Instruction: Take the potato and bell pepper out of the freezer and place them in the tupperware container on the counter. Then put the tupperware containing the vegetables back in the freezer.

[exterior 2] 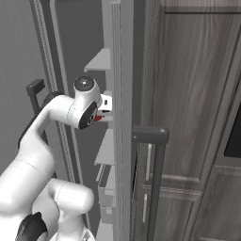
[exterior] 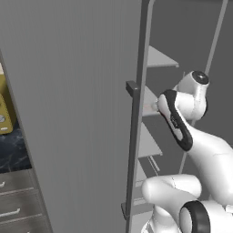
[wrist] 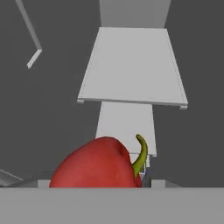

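Observation:
The red bell pepper (wrist: 96, 164) with its green stem sits right at the bottom of the hand view, between the fingertips. My gripper (exterior 2: 107, 106) is inside the open freezer (exterior: 77, 113), level with a middle shelf (wrist: 131, 65), and appears shut on the bell pepper. In the right base view a sliver of the bell pepper (exterior 2: 97, 118) shows just under the hand. Grey shelves lie beyond and below the pepper. The potato and the tupperware container are out of view. A strip of the black counter (exterior: 11, 148) shows at far left.
The freezer's open door and its long bar handle (exterior: 133, 150) stand close to the left of the arm. A second grey door edge with a handle (exterior 2: 157, 179) and dark wood cabinets (exterior 2: 188, 94) lie to the right. An olive oven (exterior: 5, 109) stands above grey drawers (exterior: 18, 200).

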